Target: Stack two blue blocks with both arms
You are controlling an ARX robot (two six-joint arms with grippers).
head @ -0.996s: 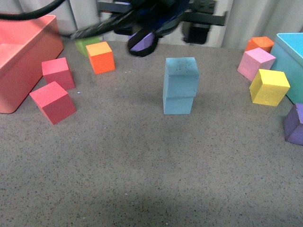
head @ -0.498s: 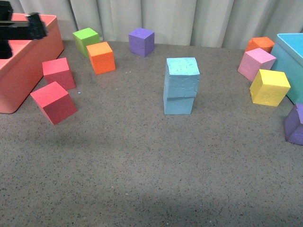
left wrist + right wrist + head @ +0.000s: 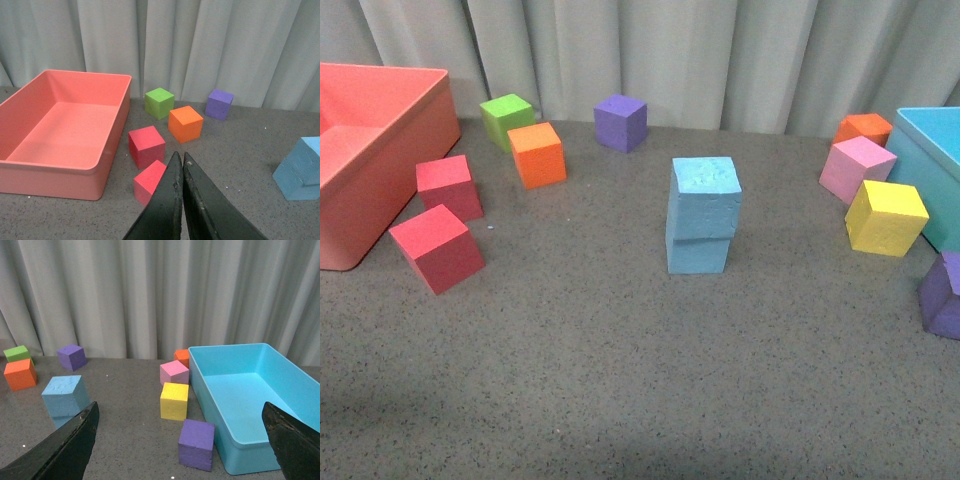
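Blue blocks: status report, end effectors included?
Left end effector shut, empty. Right end effector open, empty. Upper blue block sits on lower blue block, slightly twisted. Both arms are out of the front view, nothing near the stack.

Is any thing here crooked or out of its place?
Only slightly: the top blue block sits a little off to the right of the lower one, overhanging its edge. Nothing looks spilled or damaged.

The blue stack (image 3: 703, 214) stands alone mid-surface (image 3: 620, 380), open ground on every side and in front. Red cubes (image 3: 438, 246) and the pink bin (image 3: 380, 150) crowd the left; the yellow cube (image 3: 886, 217) and turquoise bin (image 3: 932, 160) crowd the right.
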